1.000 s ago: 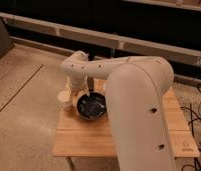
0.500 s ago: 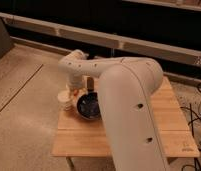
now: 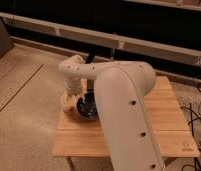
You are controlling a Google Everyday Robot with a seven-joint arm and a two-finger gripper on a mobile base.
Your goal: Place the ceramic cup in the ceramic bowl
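Camera view: a small cream rounded ceramic cup [image 3: 68, 104] sits on the pale wooden table [image 3: 161, 116], just beside the left rim of the glossy black ceramic bowl [image 3: 89, 109]. Which way the cup's axis points is unclear. The gripper [image 3: 73, 96] is at the cup; whether it grips cannot be told.

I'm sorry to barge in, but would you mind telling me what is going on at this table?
The robot's arm reaches down over the left end of the wooden table. Its gripper is low, right at the ceramic cup, which sits beside the left rim of the ceramic bowl. The cup is not yet in the bowl; whether it is gripped is hidden.
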